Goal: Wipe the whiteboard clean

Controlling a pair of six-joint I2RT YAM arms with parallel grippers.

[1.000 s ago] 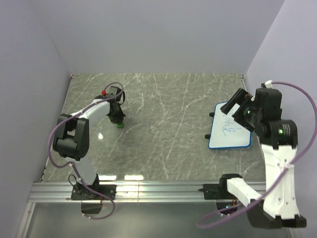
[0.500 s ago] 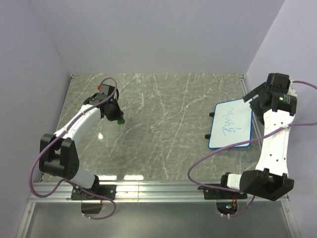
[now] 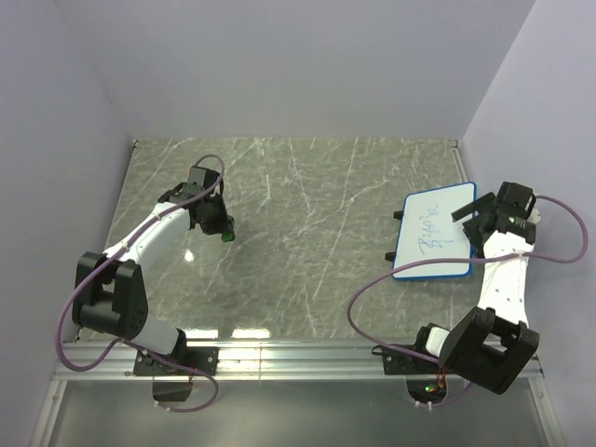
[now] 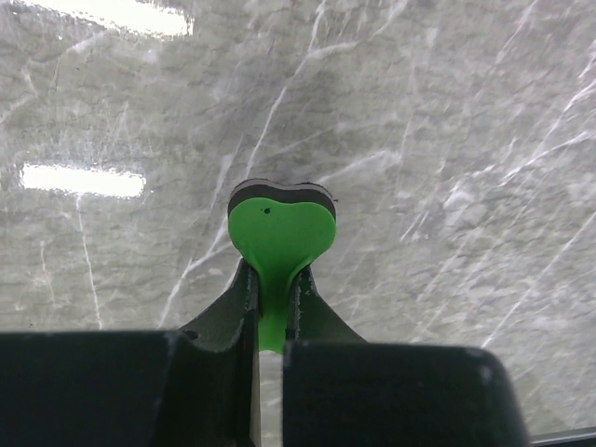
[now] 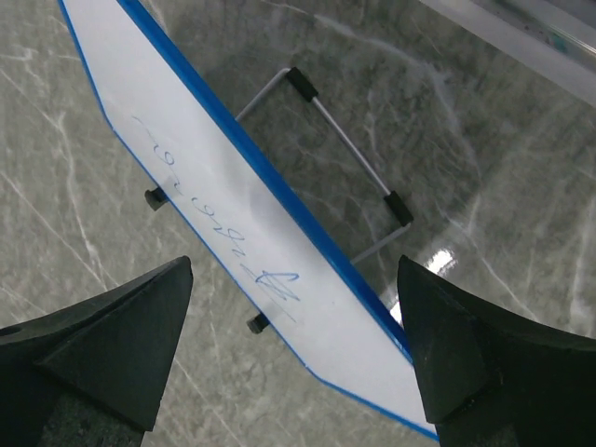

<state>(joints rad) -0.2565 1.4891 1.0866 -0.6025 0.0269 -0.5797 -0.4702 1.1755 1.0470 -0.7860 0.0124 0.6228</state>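
Overhead, the left gripper (image 3: 222, 226) sits at the left side of the table (image 3: 307, 242), its jaws closed tight on a small green block (image 3: 225, 235). Seen from the left wrist, the left gripper (image 4: 271, 291) pinches the narrow stem of the green block (image 4: 279, 237), which is heart-shaped with a black layer under the green face. The block is held up in the air over the grey marbled surface, not touching it.

The right gripper (image 3: 473, 218) is at the right side of the table with its jaws spread wide and nothing between them, poised over the right edge of the whiteboard (image 3: 431, 235). From the right wrist, the right gripper (image 5: 293, 270) frames the whiteboard (image 5: 233, 200) between its two dark fingers (image 5: 102, 345).

The whiteboard rests near the right wall, well apart from the green block. It has a blue frame, blue handwriting across its white face, and a wire stand (image 5: 349, 144) with black caps beside it.
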